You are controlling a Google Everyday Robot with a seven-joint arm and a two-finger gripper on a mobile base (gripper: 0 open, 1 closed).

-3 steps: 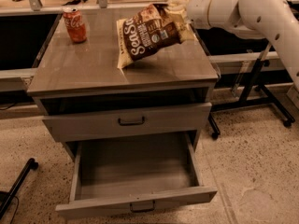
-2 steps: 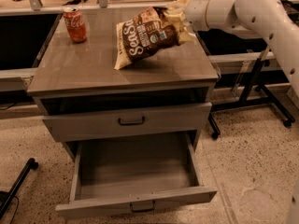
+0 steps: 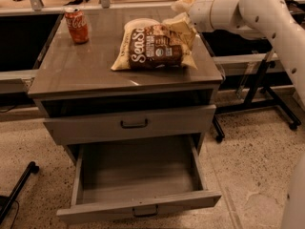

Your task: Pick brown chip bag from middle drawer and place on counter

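The brown chip bag (image 3: 152, 46) lies flat on the counter (image 3: 76, 73), right of its middle, with the white "SeaSa" lettering facing up. My gripper (image 3: 183, 19) is at the bag's far right corner, just above the counter's right edge, at the end of the white arm (image 3: 248, 8) that reaches in from the right. It touches or nearly touches the bag's crinkled end. The middle drawer (image 3: 138, 209) is pulled out at the bottom of the cabinet, and nothing shows inside it.
A red soda can (image 3: 77, 25) stands at the counter's far left corner. The drawer above (image 3: 133, 124) is closed. Dark side tables flank the cabinet, with a wheeled black leg (image 3: 281, 111) at the right and a black bar (image 3: 16, 192) on the floor at the left.
The bag was tilted up above the counter in the gripper; it has come down and now lies flat on the counter. The arm has stayed at about the same height.
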